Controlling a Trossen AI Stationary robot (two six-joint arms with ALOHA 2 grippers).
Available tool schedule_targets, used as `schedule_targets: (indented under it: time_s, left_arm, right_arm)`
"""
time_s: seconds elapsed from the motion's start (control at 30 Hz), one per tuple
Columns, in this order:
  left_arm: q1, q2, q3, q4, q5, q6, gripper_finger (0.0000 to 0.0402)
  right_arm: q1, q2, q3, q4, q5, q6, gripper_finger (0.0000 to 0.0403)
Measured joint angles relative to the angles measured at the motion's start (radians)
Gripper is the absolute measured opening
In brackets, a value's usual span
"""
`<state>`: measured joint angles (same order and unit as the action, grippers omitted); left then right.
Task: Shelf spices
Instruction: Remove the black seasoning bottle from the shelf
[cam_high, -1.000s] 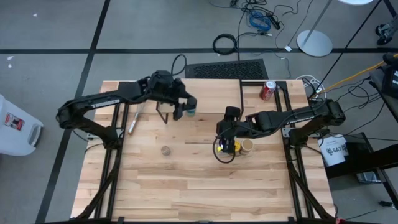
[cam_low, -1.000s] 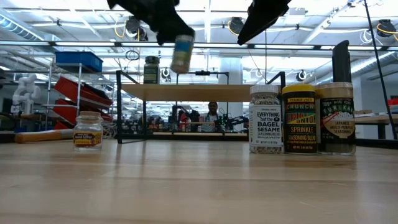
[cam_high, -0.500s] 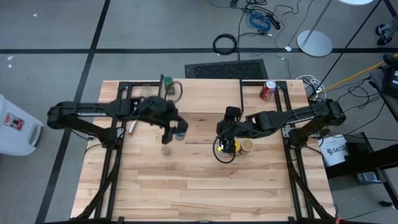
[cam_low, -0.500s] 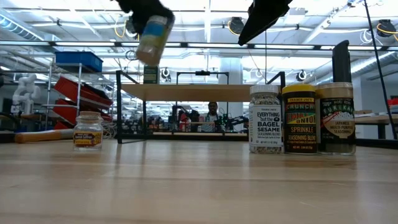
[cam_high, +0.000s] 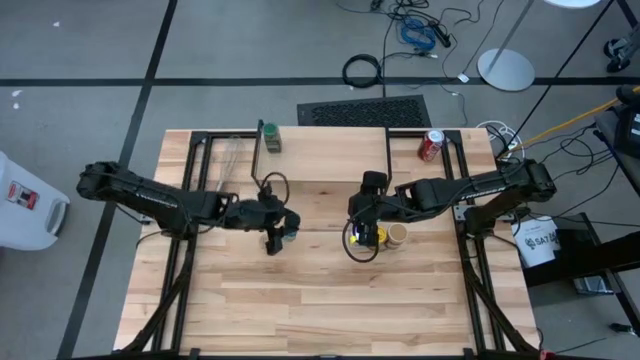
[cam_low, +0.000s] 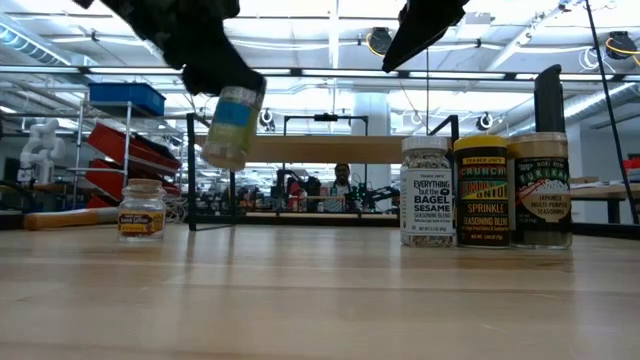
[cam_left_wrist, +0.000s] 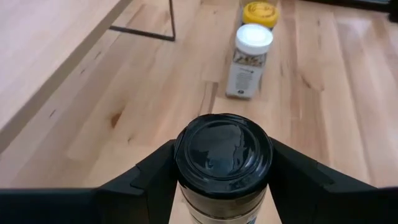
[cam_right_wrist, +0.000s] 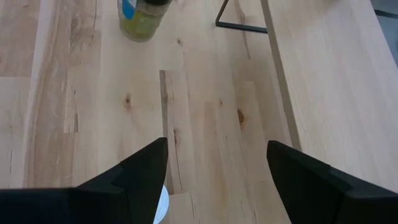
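From here I count six spice jars: bagel jar (cam_low: 427, 190), yellow jar (cam_low: 481, 190), dark jar (cam_low: 540, 190), small jar (cam_low: 140, 210), lifted jar (cam_low: 232, 125) and green-lidded jar (cam_high: 270, 137). I see one shelf (cam_high: 330, 150), one red can (cam_high: 430, 146), and two arms: left arm (cam_high: 150, 195), right arm (cam_high: 470, 185).

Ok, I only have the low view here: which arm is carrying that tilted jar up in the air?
Observer: The left pincer. From above, it is over the middle of the table, in front of the shelf.
Operator: Is the grip square?
Observer: The left wrist view shows the jar clamped between both fingers, its black lid facing the camera.
Operator: And the right arm?
Observer: The right pincer hangs open above the three standing jars, with nothing between its fingers.
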<state>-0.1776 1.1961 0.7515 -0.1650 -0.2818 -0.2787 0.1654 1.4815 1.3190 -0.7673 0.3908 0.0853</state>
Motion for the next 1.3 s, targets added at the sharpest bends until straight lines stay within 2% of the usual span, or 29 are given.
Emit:
schedule_targets:
  time_s: [0.43,0.83,1.3]
  left_arm:
    - [-0.140,0.001,-0.144,0.130,-0.267,-0.085,0.0214]
    - [-0.175,0.005,-0.266,0.268,-0.322,-0.166,0.0214]
    - [-0.203,0.089,-0.270,0.272,-0.323,-0.185,0.0215]
  right_arm:
    - [0.000,0.000,0.000,0.000,0.000,0.000,0.0263]
    - [0.000,0.000,0.000,0.008,0.000,0.000,0.0263]
    - [-0.001,0.000,0.000,0.008,0.000,0.000,0.0263]
